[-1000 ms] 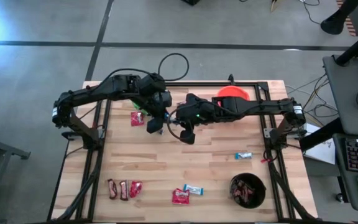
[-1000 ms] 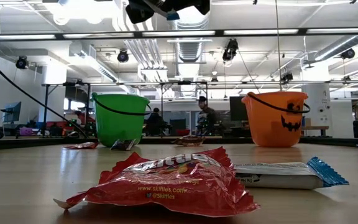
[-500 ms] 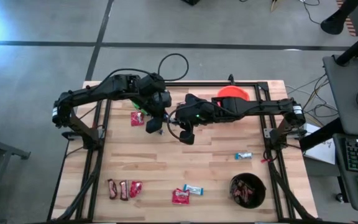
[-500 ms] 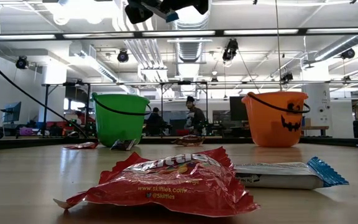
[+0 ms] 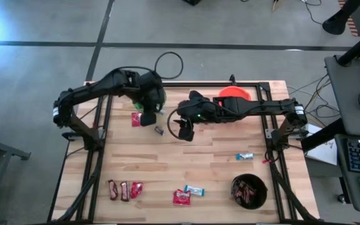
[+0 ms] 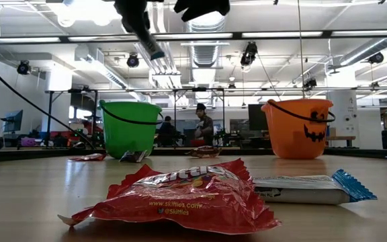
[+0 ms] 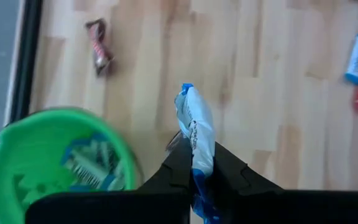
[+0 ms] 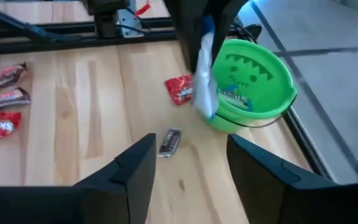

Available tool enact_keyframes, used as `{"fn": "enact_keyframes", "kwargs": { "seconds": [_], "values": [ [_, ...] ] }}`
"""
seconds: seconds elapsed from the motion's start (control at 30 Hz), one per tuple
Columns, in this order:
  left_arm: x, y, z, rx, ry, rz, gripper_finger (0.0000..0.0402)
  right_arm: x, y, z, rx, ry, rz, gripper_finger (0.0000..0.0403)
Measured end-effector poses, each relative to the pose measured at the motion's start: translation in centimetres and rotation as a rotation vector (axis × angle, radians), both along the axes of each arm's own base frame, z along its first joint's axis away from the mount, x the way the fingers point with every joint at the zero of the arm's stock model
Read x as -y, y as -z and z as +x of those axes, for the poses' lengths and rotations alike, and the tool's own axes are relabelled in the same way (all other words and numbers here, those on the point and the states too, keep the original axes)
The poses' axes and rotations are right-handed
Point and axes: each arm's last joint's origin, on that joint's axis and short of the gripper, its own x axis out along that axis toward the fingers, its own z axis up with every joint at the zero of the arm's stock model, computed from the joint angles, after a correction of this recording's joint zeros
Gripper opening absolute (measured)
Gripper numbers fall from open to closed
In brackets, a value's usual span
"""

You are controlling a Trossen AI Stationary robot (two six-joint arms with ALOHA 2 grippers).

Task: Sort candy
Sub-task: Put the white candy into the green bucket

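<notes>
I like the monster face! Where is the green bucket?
In the high view, the green bucket stands at the table's far left, under the left gripper, beside a red packet.

Three buckets: green (image 5: 155, 98), orange (image 5: 234, 94), black (image 5: 249, 190). On the tabletop (image 5: 186, 159): three red packets (image 5: 181, 197), three brown bars (image 5: 112, 189), two blue bars (image 5: 194, 190).

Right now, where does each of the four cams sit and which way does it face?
High: above the table, looking straight down; both arms show, left gripper by the green bucket.
Low: at tabletop height, looking level across a red packet into the room; arms enter from above.
Left wrist: on the left arm, looking down past its gripper, shut on a blue-and-white bar.
Right wrist: on the right arm, past its open gripper.
Shared: both wrist views show the green bucket and the bar.
</notes>
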Motion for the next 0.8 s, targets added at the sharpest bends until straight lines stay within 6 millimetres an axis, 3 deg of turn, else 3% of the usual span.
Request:
{"fn": "enact_keyframes", "kwargs": {
  "seconds": [0.23, 0.6, 0.8],
  "values": [
    [-3.7, 0.1, -1.4, -0.026, -0.055, 0.033, 0.0004, 0.0, 0.2, -0.2, 0.003, 0.075, 0.091, 0.0193],
    [-10.1, 0.4, -5.9, -0.109, -0.199, 0.049, 0.0004, 0.0, 2.6, -1.8, -0.245, 0.207, 0.183, 0.0189],
    [-11.8, 0.5, -7.8, -0.141, -0.261, 0.033, 0.0004, 0.0, 4.0, -2.2, -0.339, 0.247, 0.196, 0.0184]
  ]
}}
